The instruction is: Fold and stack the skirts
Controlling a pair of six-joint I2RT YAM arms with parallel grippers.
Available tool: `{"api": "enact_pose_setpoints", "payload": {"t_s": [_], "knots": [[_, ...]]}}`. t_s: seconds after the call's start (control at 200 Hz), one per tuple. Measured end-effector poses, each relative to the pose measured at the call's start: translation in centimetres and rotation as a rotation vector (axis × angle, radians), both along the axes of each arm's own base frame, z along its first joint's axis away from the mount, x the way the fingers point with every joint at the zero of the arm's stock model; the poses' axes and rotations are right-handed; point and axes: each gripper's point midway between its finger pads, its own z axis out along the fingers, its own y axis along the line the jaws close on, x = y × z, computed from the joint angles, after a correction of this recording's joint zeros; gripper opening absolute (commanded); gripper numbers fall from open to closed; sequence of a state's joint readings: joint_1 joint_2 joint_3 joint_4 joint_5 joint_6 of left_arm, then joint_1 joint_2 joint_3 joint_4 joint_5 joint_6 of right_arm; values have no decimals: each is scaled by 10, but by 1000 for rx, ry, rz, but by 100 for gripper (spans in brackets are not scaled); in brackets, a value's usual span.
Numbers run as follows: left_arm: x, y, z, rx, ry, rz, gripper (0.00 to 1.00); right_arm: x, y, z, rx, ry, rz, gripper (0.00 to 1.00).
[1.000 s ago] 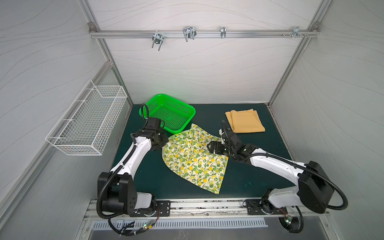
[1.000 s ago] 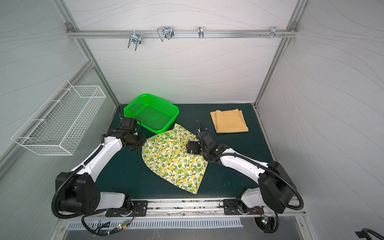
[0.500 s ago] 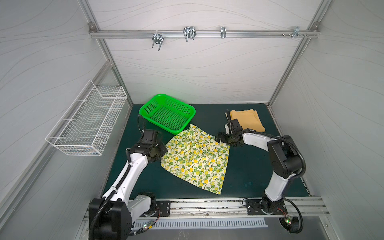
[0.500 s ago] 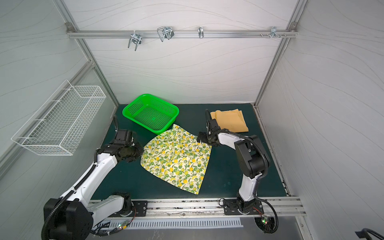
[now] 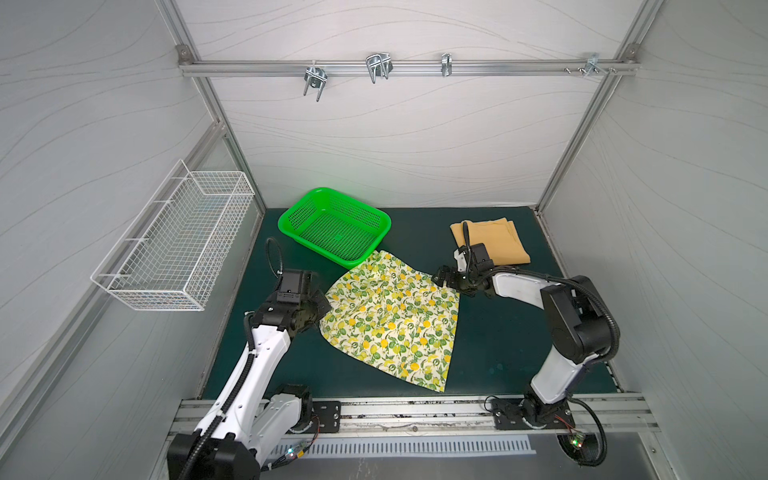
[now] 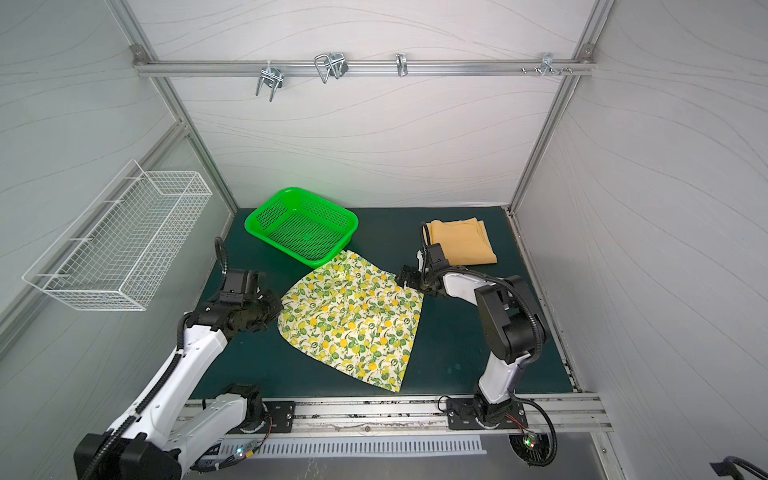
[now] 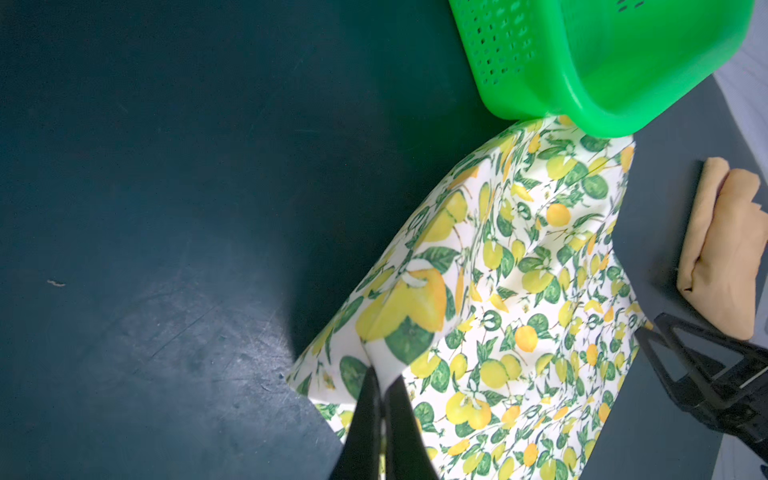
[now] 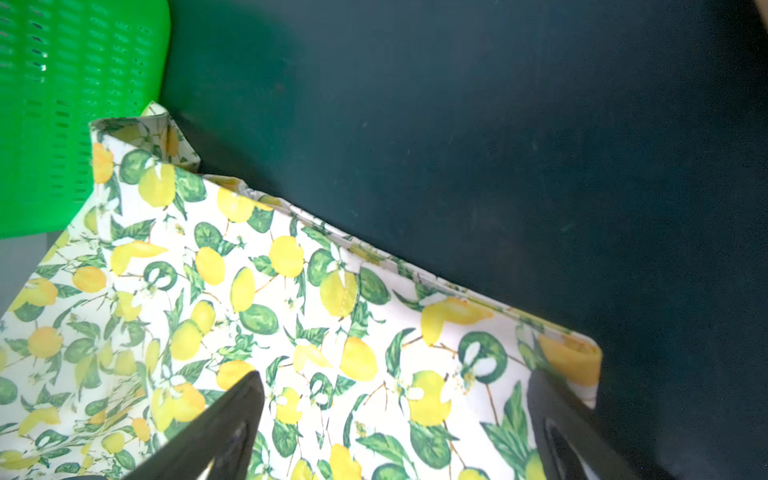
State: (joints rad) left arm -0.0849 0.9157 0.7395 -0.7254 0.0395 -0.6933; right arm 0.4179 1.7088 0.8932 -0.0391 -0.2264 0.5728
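Since its left corner has been drawn outward by the left end effector (image 5: 321,309), pinched shut on it, the lemon skirt (image 5: 390,320) is spread flatter at the middle of the bench (image 5: 490,345), judged ready for folding; the right end effector (image 5: 440,277) is held wide over the opposite corner.

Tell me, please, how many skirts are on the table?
2: the lemon-print skirt spread mid-table beside the green basket; the mustard skirt folded at the far right.
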Motion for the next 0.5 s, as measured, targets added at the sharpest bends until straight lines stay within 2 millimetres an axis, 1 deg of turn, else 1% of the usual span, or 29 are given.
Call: {"api": "enact_pose_setpoints", "payload": {"t_s": [0.105, 0.19, 0.285, 0.39, 0.495], "knots": [[-1, 1, 5, 0, -23, 11, 0, -16, -3, 0, 34, 4, -8, 99], [0, 1, 0, -1, -6, 11, 0, -25, -4, 0, 54, 0, -14, 99], [6, -1, -15, -4, 46, 6, 0, -33, 1, -1, 67, -9, -11, 99], [15, -7, -37, -18, 121, -19, 0, -49, 16, -1, 90, -18, 17, 99], [28, -19, -57, -56, 204, -57, 0, -66, 30, 0, 118, -20, 43, 99]]}}
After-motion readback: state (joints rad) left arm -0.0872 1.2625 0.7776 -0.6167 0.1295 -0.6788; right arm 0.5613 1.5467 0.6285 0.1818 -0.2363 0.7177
